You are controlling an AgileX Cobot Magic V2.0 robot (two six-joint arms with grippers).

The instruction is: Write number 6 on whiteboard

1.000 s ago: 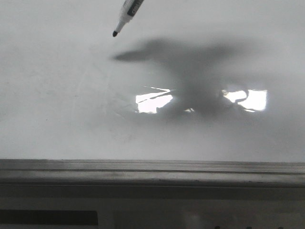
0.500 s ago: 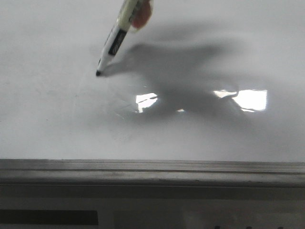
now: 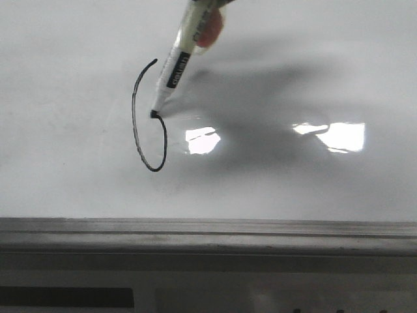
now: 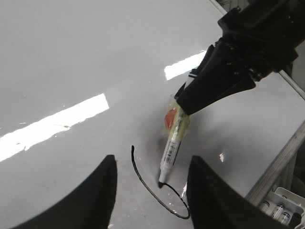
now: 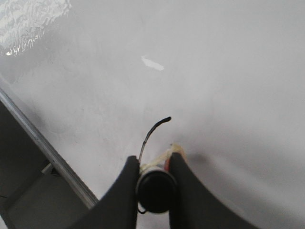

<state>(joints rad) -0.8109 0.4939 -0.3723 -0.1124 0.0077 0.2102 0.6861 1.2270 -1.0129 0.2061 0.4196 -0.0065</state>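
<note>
Black marker ink forms the number 6 (image 3: 146,117), a thin hand-drawn line on the large glossy white whiteboard (image 3: 71,176), left of the board's middle in the front view. Its stem starts at about 1 o'clock, sweeps down the 9 o'clock side, rounds the bottom at 6 o'clock and climbs back toward the centre, where the loop is not quite shut. The white marker pen with a black tip and black label band (image 3: 174,73) leans steeply, tip touching the board at the loop's open end, probably so the stroke can close against the stem. The right gripper (image 5: 153,183) has its jaws clamped on the pen's rear end, holding it tilted so the tip stays in sight. The left gripper (image 4: 150,191) is held well back from the board with its jaws spread and empty, framing the drawing only in its own camera view, likely only watching. Bright rectangular reflections (image 3: 339,135) lie at 3 o'clock of the figure.
</note>
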